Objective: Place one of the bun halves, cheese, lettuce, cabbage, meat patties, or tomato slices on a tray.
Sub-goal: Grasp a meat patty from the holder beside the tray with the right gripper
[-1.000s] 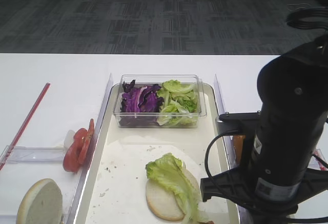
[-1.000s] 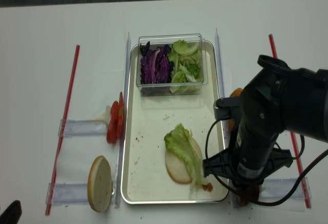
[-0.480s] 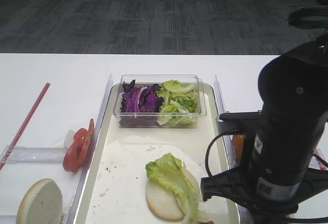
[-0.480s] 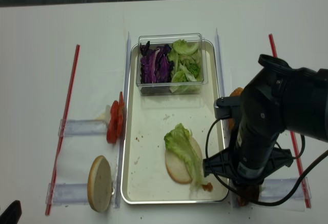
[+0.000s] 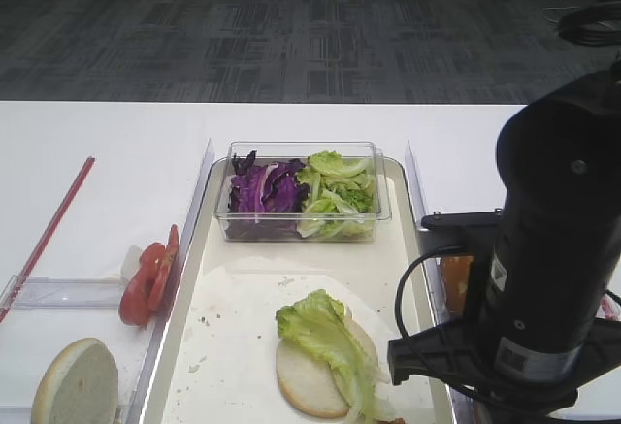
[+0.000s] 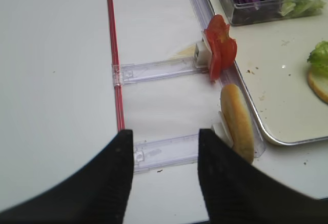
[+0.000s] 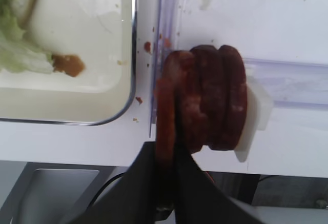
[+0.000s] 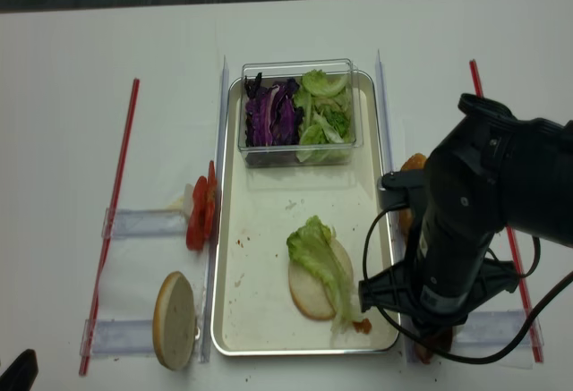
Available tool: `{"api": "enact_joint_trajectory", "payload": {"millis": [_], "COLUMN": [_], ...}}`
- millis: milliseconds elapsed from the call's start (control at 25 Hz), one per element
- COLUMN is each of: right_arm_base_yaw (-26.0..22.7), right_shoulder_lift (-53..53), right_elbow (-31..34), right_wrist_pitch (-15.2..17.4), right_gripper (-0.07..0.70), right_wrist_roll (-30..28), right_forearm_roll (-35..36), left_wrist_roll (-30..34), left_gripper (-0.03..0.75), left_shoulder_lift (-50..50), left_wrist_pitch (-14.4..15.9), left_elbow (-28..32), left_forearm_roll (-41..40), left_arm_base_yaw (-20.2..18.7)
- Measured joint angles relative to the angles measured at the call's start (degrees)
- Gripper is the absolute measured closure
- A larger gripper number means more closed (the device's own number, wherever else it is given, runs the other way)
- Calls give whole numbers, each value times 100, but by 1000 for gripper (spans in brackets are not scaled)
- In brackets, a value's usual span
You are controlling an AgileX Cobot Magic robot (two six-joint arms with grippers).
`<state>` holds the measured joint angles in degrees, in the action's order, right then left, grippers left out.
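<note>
The leftmost of the meat patties (image 7: 165,112) standing just right of the tray (image 7: 132,55) is pinched by the right jaws; the left jaws are held apart, empty.

Two bun halves (image 8: 175,319) are counted, one on the tray (image 8: 269,230) under one lettuce (image 8: 318,261) leaf and one standing outside it. Four meat patties (image 7: 207,98) are seen on edge, and one clear box (image 8: 300,112) of greens.

clear plastic box (image 8: 298,111), red strips (image 8: 114,203), white table (image 8: 81,87)
</note>
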<state>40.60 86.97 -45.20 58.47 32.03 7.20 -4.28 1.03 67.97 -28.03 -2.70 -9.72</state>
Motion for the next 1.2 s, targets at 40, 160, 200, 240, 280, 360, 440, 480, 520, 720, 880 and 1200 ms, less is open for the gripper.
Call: {"api": "enact_joint_trajectory", "payload": {"millis": [40, 160, 200, 240, 280, 360, 440, 480, 520, 720, 880, 1200], "right_arm_base_yaw": [0, 0, 0, 0, 0, 0, 0, 0, 0, 0, 0, 0], "right_shoulder_lift": [-15, -183, -258, -326, -402, -529, -652, -717, -780, -1170, -1249, -1249], "right_elbow": [0, 0, 0, 0, 0, 0, 0, 0, 0, 0, 0, 0], "right_wrist_pitch": [0, 35, 49, 76, 107, 196, 285, 309, 329, 355, 233, -709], "right_gripper": [542, 542, 542, 542, 542, 542, 542, 542, 542, 542, 542, 542], "right_wrist_roll": [0, 10, 10, 21, 45, 55, 89, 100, 100, 136, 41, -448], "right_forearm_roll": [0, 0, 0, 0, 0, 0, 0, 0, 0, 44, 257, 876], "left_wrist_roll": [0, 0, 0, 0, 0, 0, 0, 0, 0, 0, 0, 0], "left_gripper": [429, 429, 429, 429, 429, 429, 429, 429, 429, 429, 429, 429], "left_shoulder_lift": [0, 0, 0, 0, 0, 0, 0, 0, 0, 0, 0, 0], "left_wrist_pitch": [0, 0, 0, 0, 0, 0, 0, 0, 0, 0, 0, 0], "left_elbow": [0, 0, 0, 0, 0, 0, 0, 0, 0, 0, 0, 0], "left_forearm_roll": [0, 0, 0, 0, 0, 0, 0, 0, 0, 0, 0, 0], "left_arm_base_yaw": [0, 0, 0, 0, 0, 0, 0, 0, 0, 0, 0, 0]}}
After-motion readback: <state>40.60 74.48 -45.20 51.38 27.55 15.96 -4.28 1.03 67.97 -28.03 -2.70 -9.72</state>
